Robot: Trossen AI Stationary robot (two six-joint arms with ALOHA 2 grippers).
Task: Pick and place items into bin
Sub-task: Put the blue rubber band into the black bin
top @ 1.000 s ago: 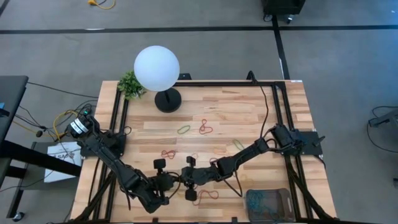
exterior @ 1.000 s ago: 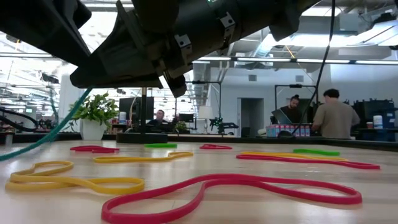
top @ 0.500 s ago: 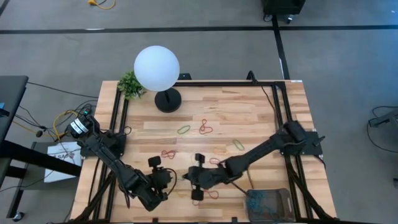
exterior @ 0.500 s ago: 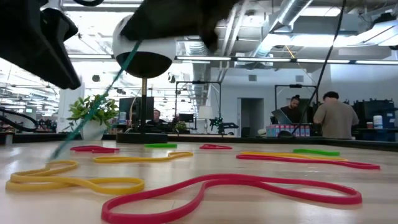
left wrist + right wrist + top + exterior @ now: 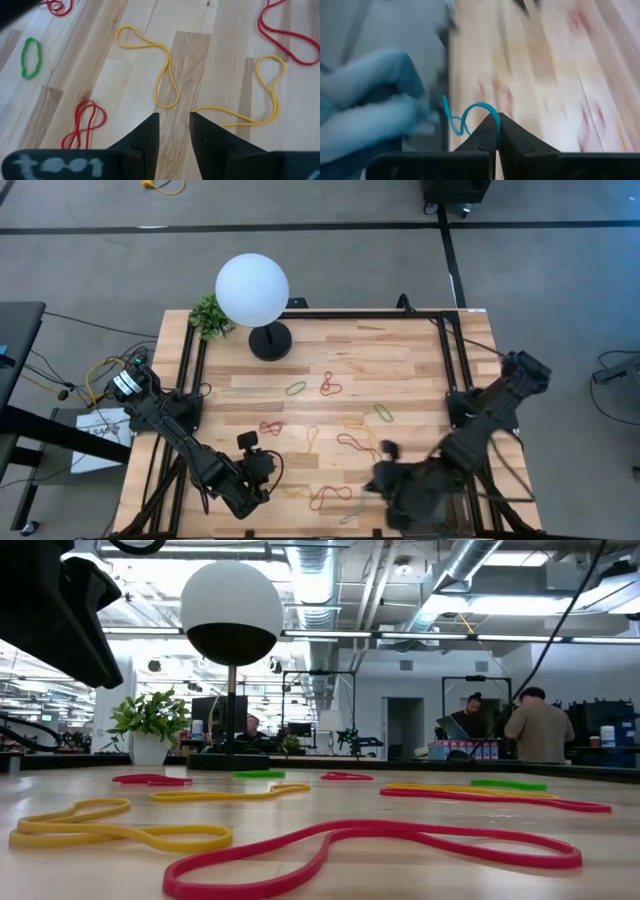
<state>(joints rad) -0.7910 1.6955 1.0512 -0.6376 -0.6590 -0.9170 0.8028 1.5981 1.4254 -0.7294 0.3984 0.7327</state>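
Rubber-band items lie flat on the wooden table: yellow loops (image 5: 150, 65), red ones (image 5: 85, 120) and a green one (image 5: 31, 57). More show from above, red (image 5: 330, 385) and green (image 5: 296, 389). My left gripper (image 5: 173, 122) hovers open over the yellow loops near the table's front left, with nothing between its fingers. At the front right my right gripper (image 5: 395, 490) is blurred. It is shut on a grey-blue band (image 5: 470, 115). The right arm hides most of the bin. My right gripper pinches the grey-blue band by a short stretch of its loop (image 5: 492, 116) between the tips of its two shut fingers. The rest of the band curls out slack beyond the fingertips, lifted clear of the table.
A white globe lamp (image 5: 252, 288) on a black base stands at the table's far edge, beside a small plant (image 5: 210, 315). A long red band (image 5: 370, 840) and a yellow one (image 5: 110, 825) lie close to the low camera. People stand in the room beyond (image 5: 540, 725).
My right gripper has swung quickly from the front middle of the table, beside my left gripper, up and toward the table's right near corner. It has carried the grey-blue band along. The band was drawn taut at first and now trails free from the right fingers.
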